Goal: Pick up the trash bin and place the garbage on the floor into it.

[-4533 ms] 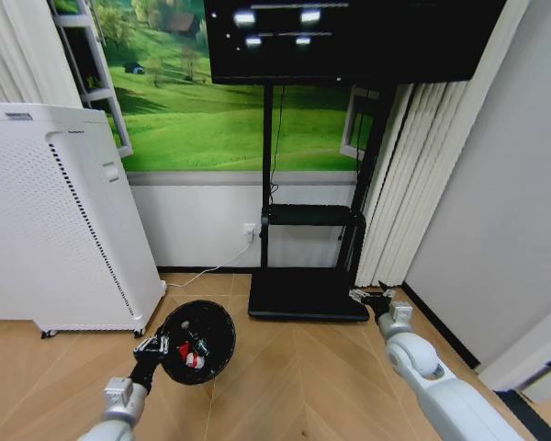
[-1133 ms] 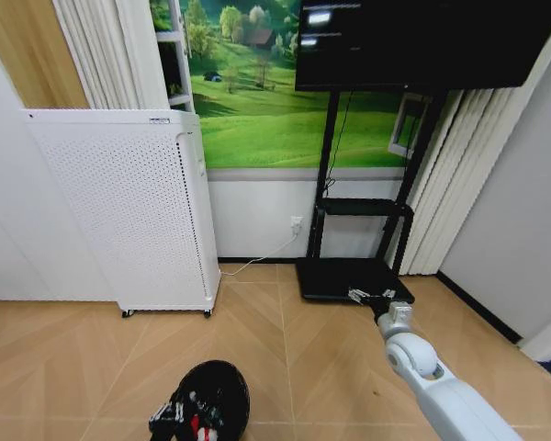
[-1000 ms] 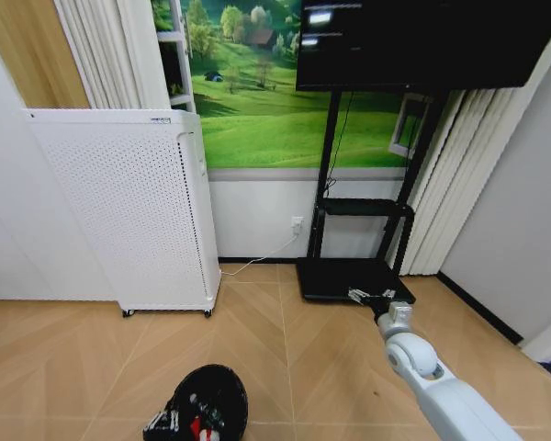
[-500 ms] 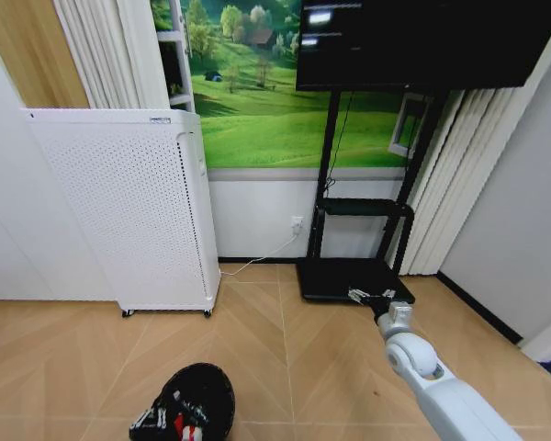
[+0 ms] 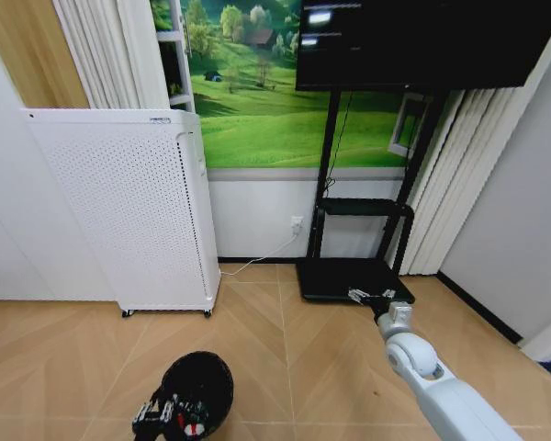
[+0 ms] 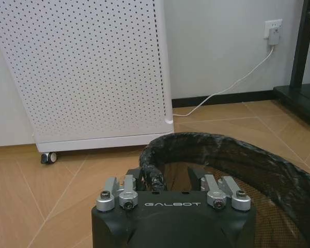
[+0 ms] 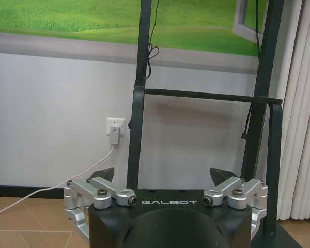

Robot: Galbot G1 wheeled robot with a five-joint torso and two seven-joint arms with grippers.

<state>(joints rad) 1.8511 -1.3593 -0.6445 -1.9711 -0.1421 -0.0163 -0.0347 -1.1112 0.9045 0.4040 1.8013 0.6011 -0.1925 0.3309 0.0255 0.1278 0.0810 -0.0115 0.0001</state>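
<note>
Bin first: the trash bin (image 5: pixel 197 395) rests on the floor at the robot's left, its mouth open toward the head camera, and the left pincer (image 5: pixel 162 415) is letting go of the near rim. In the left wrist view the fingers (image 6: pixel 144 182) are opening around the bagged rim of the trash bin (image 6: pixel 232 160), 1 side inside the mouth and 1 outside, so the black liner is being released along with the wall; that edge grip probably kept the opening free for dropping things in. Red-and-white garbage (image 5: pixel 195 426) shows inside the bin near that edge, which suggests at least part of the collecting is already done; how many of the scraps are in there I cannot tell. The wooden floor (image 5: pixel 285 367) around the bin looks bare of scraps. The right pincer (image 5: pixel 371 297) is held out forward at the robot's right, in front of the black TV stand (image 5: pixel 344 276), its fingers spread wide with nothing between them, apparently waiting. The white perforated appliance (image 5: pixel 129 211) stands against the wall beyond the bin.
</note>
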